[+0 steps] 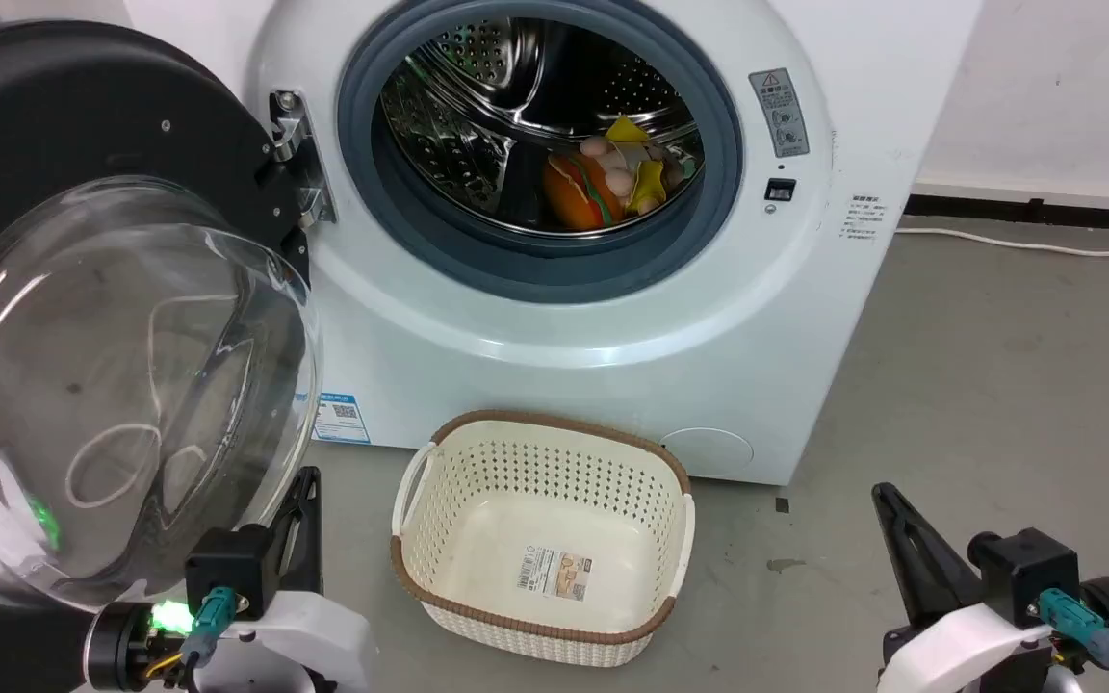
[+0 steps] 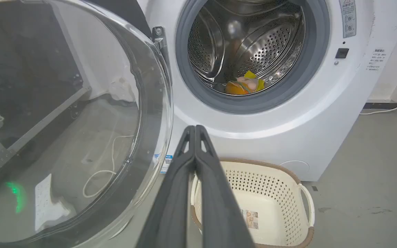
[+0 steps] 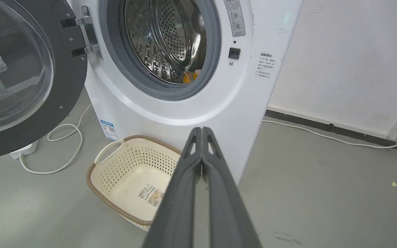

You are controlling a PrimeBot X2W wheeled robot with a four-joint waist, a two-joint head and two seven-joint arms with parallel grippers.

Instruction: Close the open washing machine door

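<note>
While the washing machine door (image 1: pixel 112 318) stands open at the left side of the washing machine (image 1: pixel 612 366) in the head view, the left wrist view shows the left gripper (image 2: pixel 195 129) pressed together, empty, facing the washing machine; the right wrist view shows the right gripper (image 3: pixel 202 130) likewise.

The left gripper (image 1: pixel 307 478) and right gripper (image 1: pixel 887 493) bear long dark-grey fingers (image 2: pixel 174 193); behind them sit black blocks (image 1: pixel 227 570), teal plugs (image 1: pixel 211 610) and white shells (image 1: pixel 319 626).
</note>
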